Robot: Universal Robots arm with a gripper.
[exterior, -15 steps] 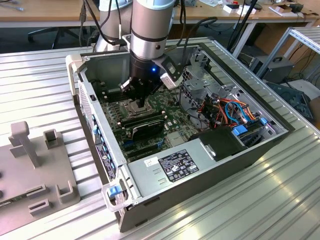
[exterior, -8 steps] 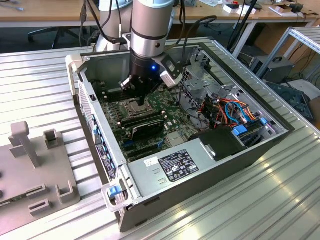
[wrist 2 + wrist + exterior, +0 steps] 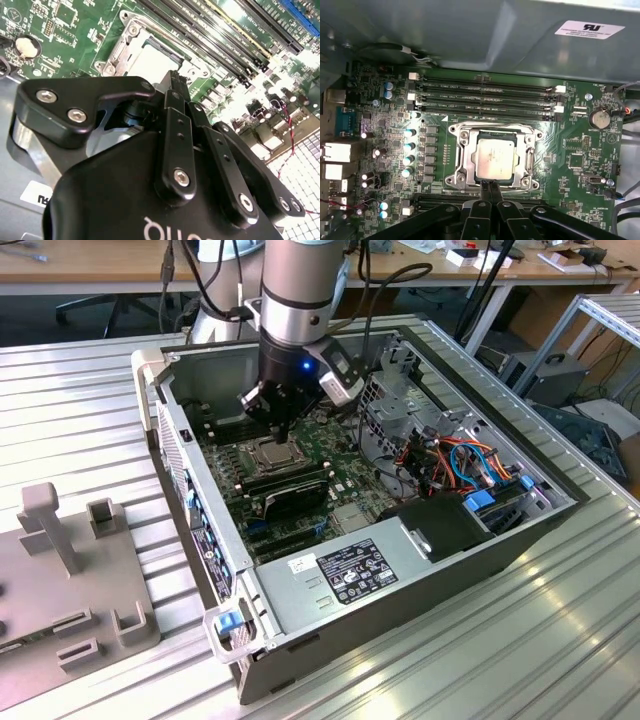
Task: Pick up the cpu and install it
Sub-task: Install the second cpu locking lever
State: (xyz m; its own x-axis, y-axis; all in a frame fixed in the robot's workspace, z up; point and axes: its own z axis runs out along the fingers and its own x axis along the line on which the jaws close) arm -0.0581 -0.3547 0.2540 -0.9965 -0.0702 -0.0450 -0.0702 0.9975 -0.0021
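Pincer (image 3: pixel 281 427) hanging inside open computer case (image 3: pixel 560 530), just above motherboard (image 3: pixel 345 475); exterior view. Cpu (image 3: pixel 271 453) directly beneath, seated flat in socket (image 3: pixel 292 454), memory slots (image 3: pixel 225 430) alongside.

Second wrist view: fingertips (image 3: pixel 172 79) pressed together, holding nothing, tip pointing at pale cpu (image 3: pixel 152 62) just beyond it. Retention frame (image 3: pixel 116 50) around chip.

First wrist view: closed tips (image 3: pixel 489 186) at near edge of socket (image 3: pixel 464 167), beside cpu (image 3: pixel 495 157), not touching its top. Chip square, no long axis; lies straight ahead of fingers, edges parallel to memory slots (image 3: pixel 485 97). Appears already in place.
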